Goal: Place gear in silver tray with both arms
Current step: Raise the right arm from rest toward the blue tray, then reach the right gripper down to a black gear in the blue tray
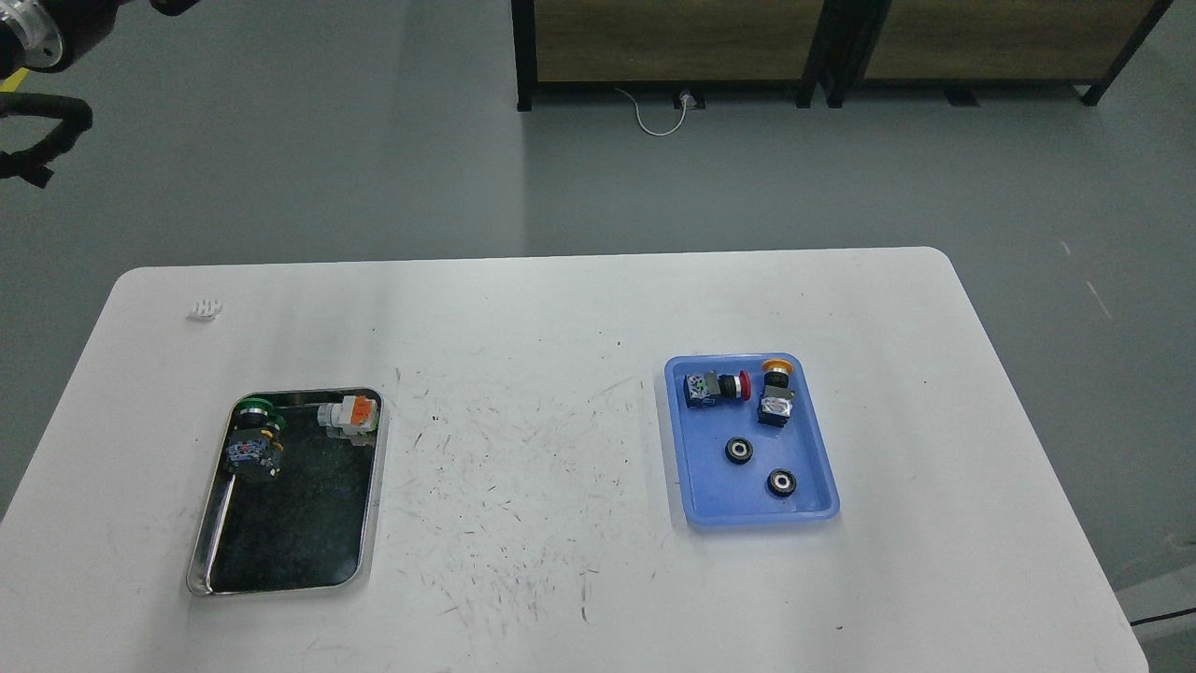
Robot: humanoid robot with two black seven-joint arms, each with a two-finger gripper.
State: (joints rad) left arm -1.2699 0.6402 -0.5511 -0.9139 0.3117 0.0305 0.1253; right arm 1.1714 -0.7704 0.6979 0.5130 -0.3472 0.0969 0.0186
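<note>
The silver tray (369, 523) lies on the left of the white table, with a green-capped push button (254, 432) and a white and orange part (351, 417) at its far end. Two small black round gears with pale centres (739, 451) (780, 482) lie in the blue plastic tray (822, 486) on the right. Of my left arm (37, 37), only a silver ring and black casing show at the top left corner. Its gripper is cut off by the frame edge. My right arm is out of view.
The blue tray also holds a red-capped switch (716, 387) and a yellow-capped switch (775, 396). A small white clip (206, 309) lies at the table's far left. A black cable (51, 131) hangs by the left edge. Wooden benches with black frames (673, 42) stand beyond on the grey floor.
</note>
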